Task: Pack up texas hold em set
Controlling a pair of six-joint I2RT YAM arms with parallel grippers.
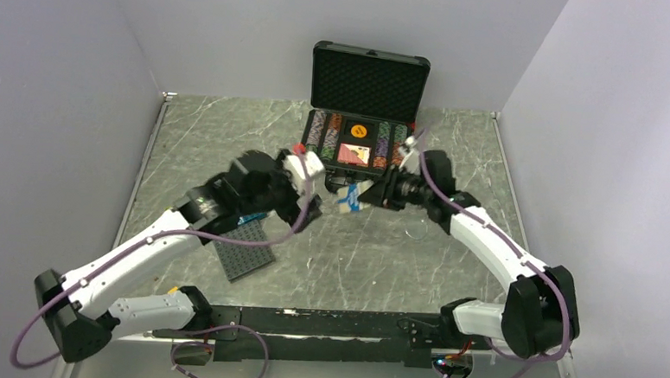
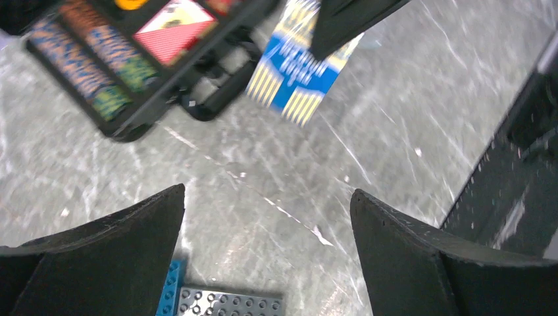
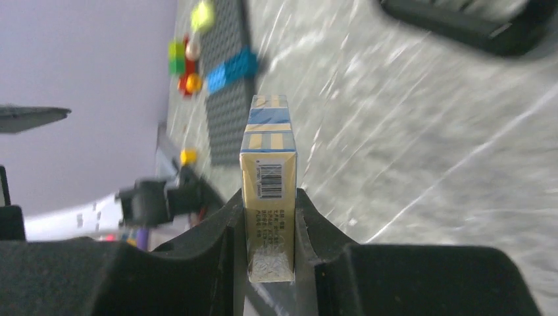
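The black hard case (image 1: 366, 113) stands open at the table's back, foam lid up, with striped chip rows, an orange disc (image 1: 360, 130) and a red-patterned card deck (image 1: 353, 154) inside. It also shows in the left wrist view (image 2: 131, 122). My right gripper (image 1: 355, 195) is shut on a blue-and-gold card deck box (image 3: 268, 191), held above the table in front of the case; the box also shows in the left wrist view (image 2: 299, 69). My left gripper (image 2: 266, 204) is open and empty, just left of the box, above the marble.
A dark grey studded plate (image 1: 244, 247) with blue bricks (image 3: 230, 69) lies front left, under the left arm. Small coloured bricks (image 3: 185, 62) lie beside it. A black rail (image 1: 307, 330) runs along the near edge. Walls close in on the left, right and back.
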